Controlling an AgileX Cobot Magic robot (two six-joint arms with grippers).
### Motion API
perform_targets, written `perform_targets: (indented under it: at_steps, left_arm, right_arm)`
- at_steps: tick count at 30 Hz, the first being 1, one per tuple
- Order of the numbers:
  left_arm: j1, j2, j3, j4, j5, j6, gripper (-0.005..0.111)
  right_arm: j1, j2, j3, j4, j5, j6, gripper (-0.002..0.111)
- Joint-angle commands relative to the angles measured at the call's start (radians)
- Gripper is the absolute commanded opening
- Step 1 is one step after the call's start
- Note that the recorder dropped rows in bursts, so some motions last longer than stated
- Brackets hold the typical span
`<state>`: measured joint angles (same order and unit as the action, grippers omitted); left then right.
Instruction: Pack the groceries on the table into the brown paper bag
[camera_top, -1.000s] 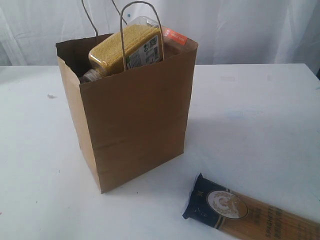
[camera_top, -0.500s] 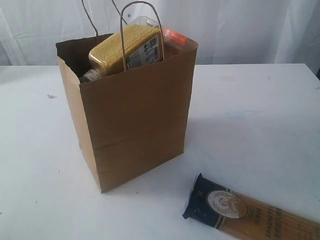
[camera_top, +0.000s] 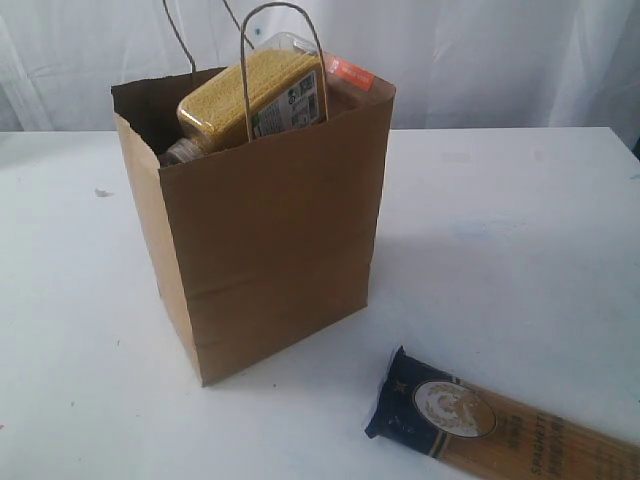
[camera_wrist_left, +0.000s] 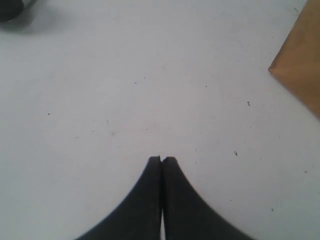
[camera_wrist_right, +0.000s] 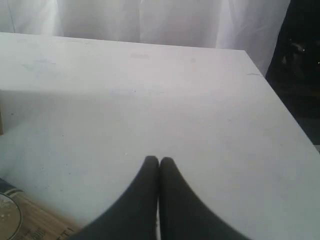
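Observation:
The brown paper bag (camera_top: 270, 235) stands upright on the white table (camera_top: 520, 220), left of the middle. Out of its mouth stick the yellow-grain bottle (camera_top: 245, 95), lying slanted, an orange-labelled pouch (camera_top: 348, 73) behind it and a clear rounded item (camera_top: 182, 150) at the bottle's low end. The long spaghetti pack (camera_top: 480, 425) lies flat on the table at the front right, and an end of it (camera_wrist_right: 20, 222) shows in the right wrist view. Neither arm appears in the exterior view. My left gripper (camera_wrist_left: 161, 159) is shut over bare table with a corner of the bag (camera_wrist_left: 300, 70) off to one side. My right gripper (camera_wrist_right: 159, 160) is shut and holds nothing.
White curtains (camera_top: 480, 60) hang behind the table. The table's far edge and a corner (camera_wrist_right: 247, 52) show in the right wrist view, with dark space beyond. A dark object (camera_wrist_left: 12, 10) sits at the corner of the left wrist view.

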<state>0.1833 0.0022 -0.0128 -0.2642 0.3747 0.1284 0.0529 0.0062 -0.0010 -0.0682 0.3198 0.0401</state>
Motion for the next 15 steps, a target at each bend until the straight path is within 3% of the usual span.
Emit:
perform_targets:
  at_steps: [1,3,7,12,15]
  left_arm:
    - [-0.023,-0.002,0.013,-0.009,0.008,0.006,0.0]
    - [-0.065,-0.002,0.013,-0.009,0.008,0.006,0.0]
    - [-0.157,-0.002,0.013,-0.009,0.008,0.006,0.0]
    - [-0.173,-0.002,0.013,-0.009,0.008,0.006,0.0]
    - [-0.173,-0.002,0.013,-0.009,0.008,0.006,0.0]
  right_arm:
    - [-0.003,-0.006,0.001,-0.012,-0.073,-0.02,0.0]
    - [-0.003,-0.006,0.001,0.03,-0.165,0.011,0.0]
    - [-0.003,-0.006,0.001,0.327,-0.314,0.31,0.0]
    - [-0.003,-0.006,0.001,0.37,-0.343,0.372,0.0]
    - [-0.001,-0.006,0.001,0.434,-0.504,0.531,0.0]
